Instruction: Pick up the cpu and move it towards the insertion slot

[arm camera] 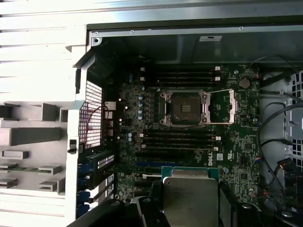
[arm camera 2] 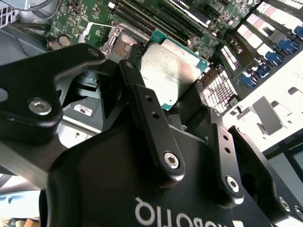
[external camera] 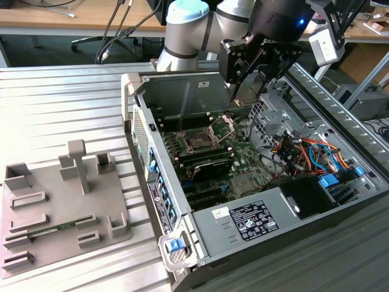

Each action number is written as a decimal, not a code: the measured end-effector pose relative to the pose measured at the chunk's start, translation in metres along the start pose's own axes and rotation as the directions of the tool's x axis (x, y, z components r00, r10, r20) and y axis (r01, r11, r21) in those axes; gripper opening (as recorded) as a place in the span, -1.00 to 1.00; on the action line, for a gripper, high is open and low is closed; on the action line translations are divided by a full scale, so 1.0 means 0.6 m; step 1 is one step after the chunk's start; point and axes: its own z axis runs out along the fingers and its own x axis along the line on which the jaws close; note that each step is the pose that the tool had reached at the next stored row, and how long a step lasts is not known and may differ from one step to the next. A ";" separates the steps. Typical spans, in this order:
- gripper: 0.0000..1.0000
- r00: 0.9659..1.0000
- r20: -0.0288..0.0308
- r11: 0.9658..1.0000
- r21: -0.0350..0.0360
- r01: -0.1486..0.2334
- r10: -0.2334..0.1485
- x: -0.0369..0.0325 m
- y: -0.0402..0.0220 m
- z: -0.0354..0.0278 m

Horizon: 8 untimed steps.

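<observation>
Black fingers (arm camera 2: 142, 99) of the gripper (arm camera 2: 182, 101) are closed on the cpu (arm camera 2: 173, 71), pinching it by opposite edges so that its flat face stands clear between them in both wrist views. The chip is a small square with a dull silvery metal lid, lightly scuffed, stepped at the edges and bordered by a thin green rim (arm camera: 190, 169) of circuit board. In the first wrist view the cpu (arm camera: 191, 196) hangs over the lower part of the motherboard (arm camera: 236, 156), held apart from the insertion slot (arm camera: 183, 108), which lies further up the board. That socket is a dark square with a shiny metal frame, and its silver retaining plate (arm camera: 220, 106) is swung open just beside it. Long black memory slots (arm camera: 182, 75) run on both sides of the socket. In the exterior view the gripper (external camera: 258, 61) hovers above the open computer case (external camera: 200, 234), over its far end, with the insertion slot (external camera: 199, 141) below and toward the exterior view's left. Outside the case, at the exterior view's left, a grey plastic tray (external camera: 61, 201) with raised holders rests on the ribbed metal table (external camera: 55, 103).
</observation>
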 end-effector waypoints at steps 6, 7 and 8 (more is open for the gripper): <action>0.09 1.000 0.000 1.000 0.000 0.000 0.000 -0.006 0.000 0.000; 0.09 1.000 0.000 1.000 0.000 0.000 0.000 -0.007 0.000 0.000; 0.09 1.000 0.000 1.000 0.000 0.000 0.000 -0.008 0.000 0.000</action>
